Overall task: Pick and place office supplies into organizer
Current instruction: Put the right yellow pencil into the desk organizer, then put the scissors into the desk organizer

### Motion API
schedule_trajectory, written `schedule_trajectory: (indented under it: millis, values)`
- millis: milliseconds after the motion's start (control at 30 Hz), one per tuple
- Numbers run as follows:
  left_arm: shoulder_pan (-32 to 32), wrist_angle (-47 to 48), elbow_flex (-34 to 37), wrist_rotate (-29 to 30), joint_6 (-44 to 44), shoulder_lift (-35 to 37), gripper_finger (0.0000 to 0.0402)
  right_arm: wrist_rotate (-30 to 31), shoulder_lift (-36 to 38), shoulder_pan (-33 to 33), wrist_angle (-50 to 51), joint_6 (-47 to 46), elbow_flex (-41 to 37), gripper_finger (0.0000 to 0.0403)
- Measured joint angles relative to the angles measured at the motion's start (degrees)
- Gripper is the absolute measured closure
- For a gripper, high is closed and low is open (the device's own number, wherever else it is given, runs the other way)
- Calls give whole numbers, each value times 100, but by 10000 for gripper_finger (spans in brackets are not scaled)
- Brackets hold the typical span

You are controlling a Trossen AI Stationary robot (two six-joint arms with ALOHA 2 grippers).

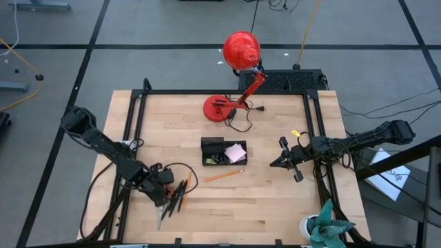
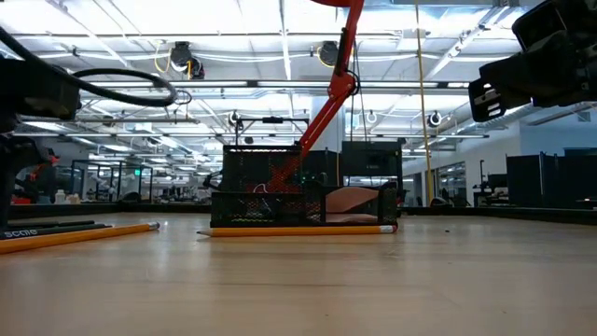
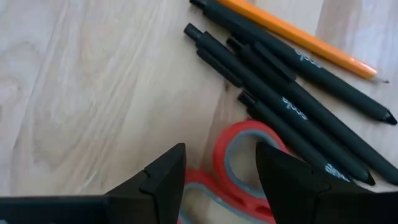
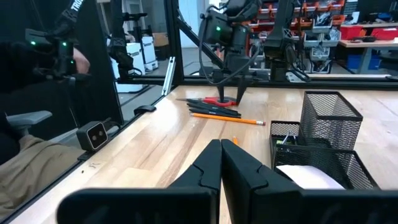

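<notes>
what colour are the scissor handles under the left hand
Red with a grey inner lining, clearest in the left wrist view: scissor handles.

The table (image 1: pixel 275 200) is pale wood with visible grain, edged by a black metal frame (image 1: pixel 220 91). It stands on a grey floor (image 1: pixel 138 62) crossed by dark tape lines, with cables trailing over it. Beyond the table the room opens out wide — a white ceiling (image 2: pixel 233 37) hung with rows of bright strip lights and ducts. Farther back stand glass partitions (image 2: pixel 112 173) and shelving with red bins (image 4: pixel 348 25) — a workshop hall.
</notes>
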State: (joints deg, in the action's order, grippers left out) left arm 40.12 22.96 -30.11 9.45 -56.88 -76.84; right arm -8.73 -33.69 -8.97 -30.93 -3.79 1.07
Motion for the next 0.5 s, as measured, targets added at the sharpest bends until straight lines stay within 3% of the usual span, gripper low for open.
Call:
schedule_trajectory:
  millis: [267,367,500]
  values:
    - [11,-360,271,227,5,17,219,-2,0,0,-2,7,0,399]
    - [5,-344,270,277,146,9,263,-2,0,0,-2,11,-1,399]
    - [-2,-313,269,281,255,7,351,-4,0,0,-3,7,-1,399]
